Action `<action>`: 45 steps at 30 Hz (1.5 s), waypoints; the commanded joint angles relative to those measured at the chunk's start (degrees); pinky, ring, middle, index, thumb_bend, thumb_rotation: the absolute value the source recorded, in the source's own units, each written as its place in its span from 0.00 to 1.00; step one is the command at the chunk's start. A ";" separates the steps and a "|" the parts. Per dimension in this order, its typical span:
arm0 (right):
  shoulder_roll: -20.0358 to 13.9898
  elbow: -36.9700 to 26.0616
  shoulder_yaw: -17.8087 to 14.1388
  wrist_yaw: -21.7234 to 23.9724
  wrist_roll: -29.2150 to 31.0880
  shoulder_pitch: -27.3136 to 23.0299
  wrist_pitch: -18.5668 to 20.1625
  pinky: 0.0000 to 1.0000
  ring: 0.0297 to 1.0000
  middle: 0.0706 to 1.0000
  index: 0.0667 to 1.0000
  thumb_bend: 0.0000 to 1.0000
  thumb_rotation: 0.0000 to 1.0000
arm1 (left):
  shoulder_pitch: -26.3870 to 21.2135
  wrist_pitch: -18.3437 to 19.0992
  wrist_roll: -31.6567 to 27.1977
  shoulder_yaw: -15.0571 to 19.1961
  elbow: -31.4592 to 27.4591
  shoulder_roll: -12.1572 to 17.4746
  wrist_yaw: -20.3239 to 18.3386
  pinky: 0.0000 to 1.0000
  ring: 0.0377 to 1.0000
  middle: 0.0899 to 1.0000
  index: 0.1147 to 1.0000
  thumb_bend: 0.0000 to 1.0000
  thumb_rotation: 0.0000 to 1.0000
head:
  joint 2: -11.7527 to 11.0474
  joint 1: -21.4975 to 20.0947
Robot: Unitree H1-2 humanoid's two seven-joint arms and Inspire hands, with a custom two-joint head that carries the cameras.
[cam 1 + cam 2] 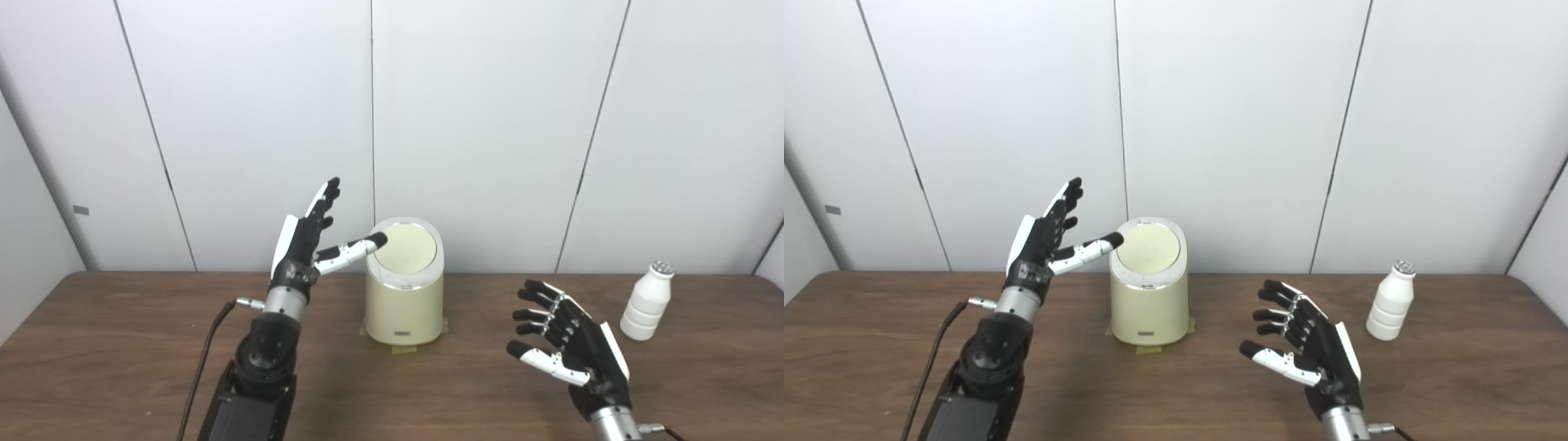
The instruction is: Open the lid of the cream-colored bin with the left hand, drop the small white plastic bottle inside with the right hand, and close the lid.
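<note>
We see the cream bin [404,300] upright mid-table [122,343], lid [406,247] shut, tape tabs at its base. Left hand [304,240] is raised just left of the bin, fingers spread and empty, thumb tip at the lid's left rim; we can't tell if it's actually touching. Right hand [1304,343] hovers over the table right of the bin, fingers apart, holding nothing. White bottle [1390,301] stands upright further right, well clear of both hands.
</note>
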 commanded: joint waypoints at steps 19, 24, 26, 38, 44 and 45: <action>1.20 -3.03 -0.31 -1.11 0.37 -1.68 -1.08 0.51 0.63 0.74 0.73 0.84 0.22 | -10.78 1.15 13.37 -7.04 10.85 0.86 6.18 0.95 1.00 1.00 1.00 0.93 0.22 | 0.22 -1.02; 1.40 -3.38 -0.24 -1.34 0.27 -1.66 -0.79 0.51 0.62 0.73 0.73 0.84 0.22 | -10.65 1.37 13.80 -7.69 11.02 1.12 5.80 0.93 1.00 1.00 1.00 0.89 0.15 | 0.34 -1.10; 1.40 -3.44 -0.24 -1.30 0.44 -1.66 -0.83 0.51 0.62 0.73 0.73 0.84 0.22 | -10.54 1.34 13.96 -8.00 11.11 1.32 5.66 0.93 1.00 1.00 1.00 0.88 0.13 | 0.41 -1.04; 1.70 -2.72 -0.12 -1.54 0.37 -2.15 -1.61 0.53 0.64 0.72 0.73 0.84 0.23 | -9.66 3.75 15.99 -10.82 11.06 3.13 2.39 0.89 1.00 1.00 1.00 0.90 0.11 | 0.80 -1.20; 1.52 -1.96 -0.20 -1.28 0.73 -2.41 -2.29 0.52 0.62 0.73 0.73 0.84 0.22 | -9.95 7.65 20.87 -14.66 10.56 4.68 0.96 0.92 1.00 1.00 1.00 0.91 0.08 | 1.02 -1.21; 1.56 -2.10 -0.22 -1.37 0.72 -2.41 -2.03 0.52 0.62 0.73 0.72 0.84 0.22 | -10.08 8.61 21.72 -15.32 10.51 4.94 0.49 0.93 1.00 1.00 1.00 0.90 0.07 | 1.02 -1.21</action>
